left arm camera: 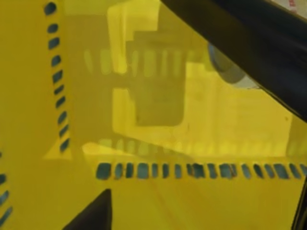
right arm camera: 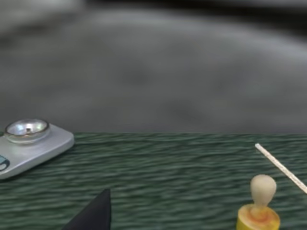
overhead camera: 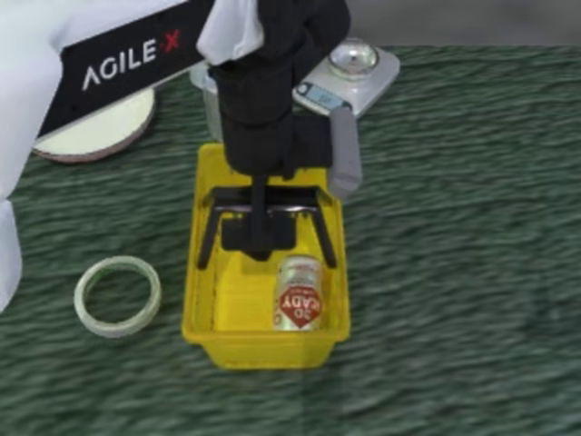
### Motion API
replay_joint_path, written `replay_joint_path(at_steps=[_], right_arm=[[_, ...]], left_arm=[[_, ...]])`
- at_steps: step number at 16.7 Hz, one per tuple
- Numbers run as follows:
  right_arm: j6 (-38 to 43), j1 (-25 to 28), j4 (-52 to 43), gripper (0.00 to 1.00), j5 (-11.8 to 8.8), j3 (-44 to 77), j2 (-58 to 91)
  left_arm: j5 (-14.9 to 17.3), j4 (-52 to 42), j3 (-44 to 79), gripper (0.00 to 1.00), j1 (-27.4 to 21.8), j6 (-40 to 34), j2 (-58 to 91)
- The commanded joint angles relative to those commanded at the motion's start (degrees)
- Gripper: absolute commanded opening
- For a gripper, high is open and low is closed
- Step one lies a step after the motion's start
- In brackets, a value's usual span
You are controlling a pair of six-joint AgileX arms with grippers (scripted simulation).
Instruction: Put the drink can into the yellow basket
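**A:** Green textured cloth over the whole table [overhead camera: 472,272]. What stands on it?

**B:** Yellow basket [overhead camera: 201,272] near the middle. Drink can [overhead camera: 299,292] lying on its side on the basket floor, toward the basket's right wall, red label up. Behind the basket, a silver kitchen scale [overhead camera: 359,73]. At the table's left, a pale tape ring [overhead camera: 117,296] and a round flat disc [overhead camera: 100,127], partly under my left arm.

**A:** Which arm is working?

**B:** Left. My left gripper [overhead camera: 260,238] hangs over the back half of the basket, above the black folding handles [overhead camera: 320,222]. Its wrist view is nearly all yellow wall and slotted rim; the can shows only as a grey edge behind a dark bar.

**A:** Holding anything?

**B:** Nothing that I can see. The can lies apart from the gripper, nearer the front wall. How wide the fingers stand I cannot tell; from above the wrist body hides them.

**A:** And the right arm?

**B:** Parked off to the side, out of the top view. Its wrist view shows the scale and a small wooden-knobbed yellow piece [right arm camera: 259,211]; finger spread not readable.

**A:** Step in hand?

**B:** My judgement: placing is done, can is inside. Next calls for a straight lift clear of the handles and rim, without nudging the basket
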Motion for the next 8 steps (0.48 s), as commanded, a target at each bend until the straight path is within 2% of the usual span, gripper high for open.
replay_joint_path(at_steps=[8], right_arm=[[0.0, 0.0, 0.0, 1.0, 0.0, 0.0, 0.0]], left_arm=[[0.0, 0.0, 0.0, 0.32, 0.0, 0.0, 0.0]])
